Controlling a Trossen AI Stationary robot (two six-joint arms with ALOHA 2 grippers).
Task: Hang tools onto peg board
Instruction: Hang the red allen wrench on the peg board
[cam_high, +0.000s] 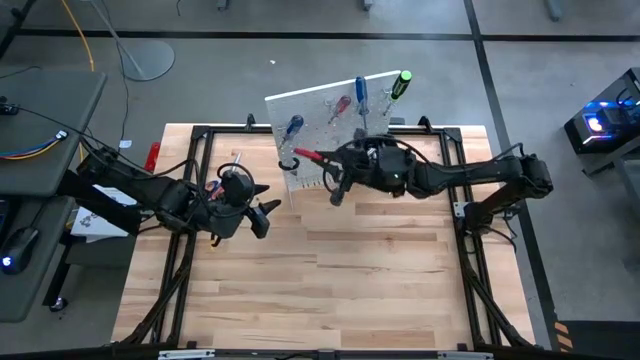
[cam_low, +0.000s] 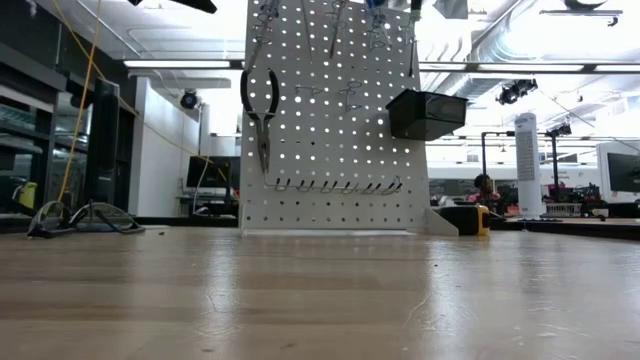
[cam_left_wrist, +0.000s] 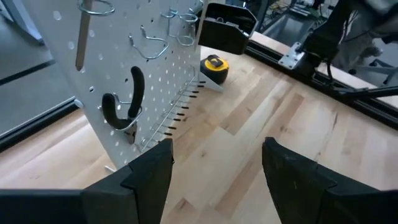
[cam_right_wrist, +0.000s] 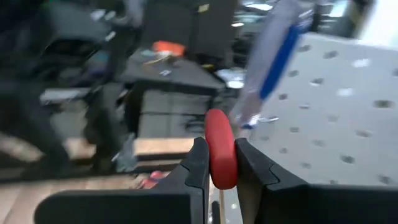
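The white peg board (cam_high: 335, 120) stands near the table's far edge and also shows in the low view (cam_low: 330, 120). Blue (cam_high: 293, 126), red (cam_high: 341, 105) and green-black (cam_high: 400, 82) handled screwdrivers hang on it. Dark-handled pliers (cam_low: 262, 110) hang from a hook by their handles, left of the black bin (cam_low: 425, 112). My right gripper (cam_high: 328, 162) is at the board's near face, shut on a red-handled tool (cam_high: 308, 156). My left gripper (cam_high: 268, 217) hovers open over the table to the board's near left, facing the pliers (cam_left_wrist: 124, 102). My right gripper (cam_right_wrist: 221, 165) pinches the red handle (cam_right_wrist: 221, 149) of a tool between its two fingers, and the rounded red end sticks up past the fingertips. The fingers come level from the table's right. The tool is lifted clear, beside the blue screwdriver (cam_right_wrist: 280, 56) on the board.
A yellow tape measure (cam_left_wrist: 214, 67) sits on the table at the board's foot under the bin (cam_left_wrist: 227, 28). Safety glasses (cam_low: 85, 215) lie at the table's left. More small tools (cam_high: 213, 187) lie under the left arm. A black metal frame (cam_high: 455, 150) borders the table.
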